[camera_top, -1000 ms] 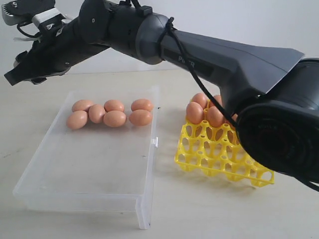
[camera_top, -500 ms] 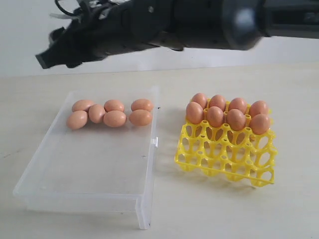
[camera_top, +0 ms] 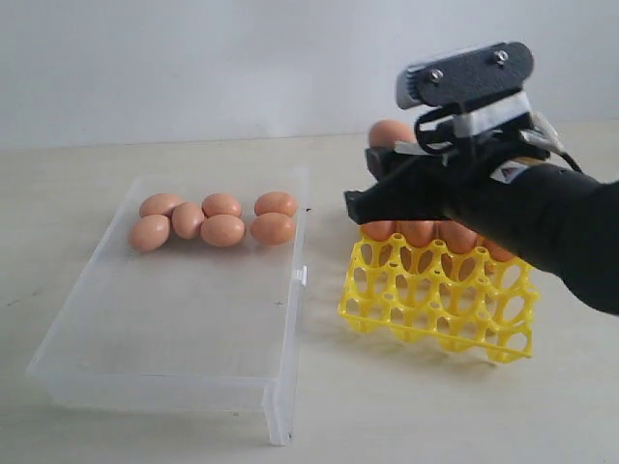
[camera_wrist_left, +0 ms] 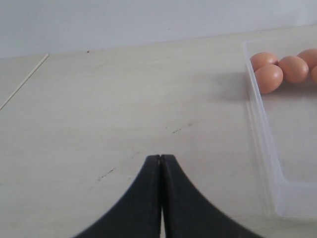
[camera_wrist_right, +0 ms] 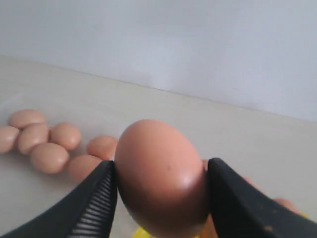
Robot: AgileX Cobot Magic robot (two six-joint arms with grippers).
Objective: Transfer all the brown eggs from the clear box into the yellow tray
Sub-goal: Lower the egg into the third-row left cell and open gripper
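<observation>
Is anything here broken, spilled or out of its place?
Nothing stands out. Seven brown eggs lie whole in the clear box, the yellow tray sits flat, and the right gripper holds one uncracked egg.

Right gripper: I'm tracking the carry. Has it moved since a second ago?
Yes. In the exterior view the right gripper has swung rightward, from above the left end of the clear box to the yellow tray, shut on a brown egg.
</observation>
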